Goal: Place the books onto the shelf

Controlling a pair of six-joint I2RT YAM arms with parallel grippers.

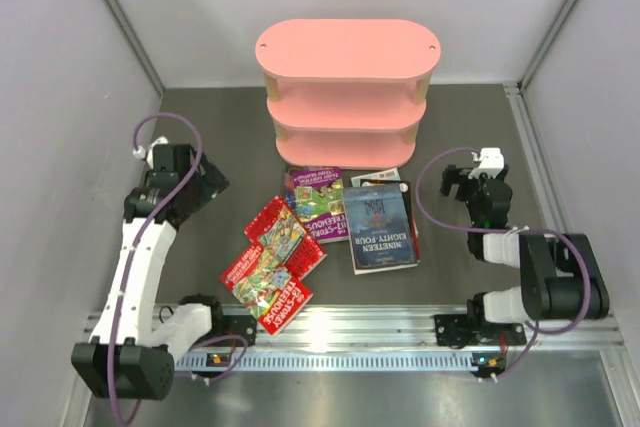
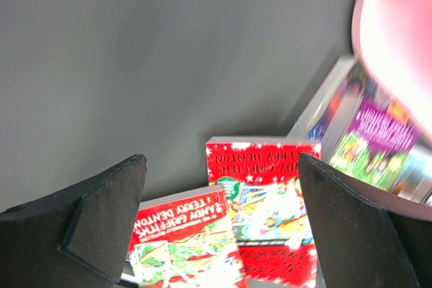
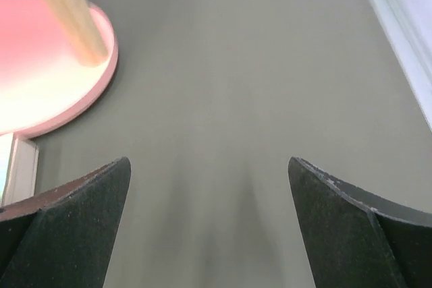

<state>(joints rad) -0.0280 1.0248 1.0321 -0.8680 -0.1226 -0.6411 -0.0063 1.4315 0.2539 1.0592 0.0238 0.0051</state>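
Observation:
The pink three-tier shelf (image 1: 345, 87) stands at the back middle of the table, and its boards look bare. The books lie flat in a loose pile in front of it: two red cartoon ones (image 1: 285, 237) (image 1: 265, 287), a purple-green one (image 1: 315, 202) and the dark blue Nineteen Eighty-Four (image 1: 380, 227) on top of others. My left gripper (image 1: 205, 182) hovers open, left of the pile. The left wrist view looks between its fingers (image 2: 101, 220) onto the red books (image 2: 263, 193). My right gripper (image 1: 462, 182) stands open, right of the pile, over bare table (image 3: 209, 227).
Grey walls close in the table on the left, right and back. A white rail (image 3: 398, 25) runs along the table's right edge. The shelf's bottom board (image 3: 40, 79) and a wooden post (image 3: 64, 11) show at the left of the right wrist view.

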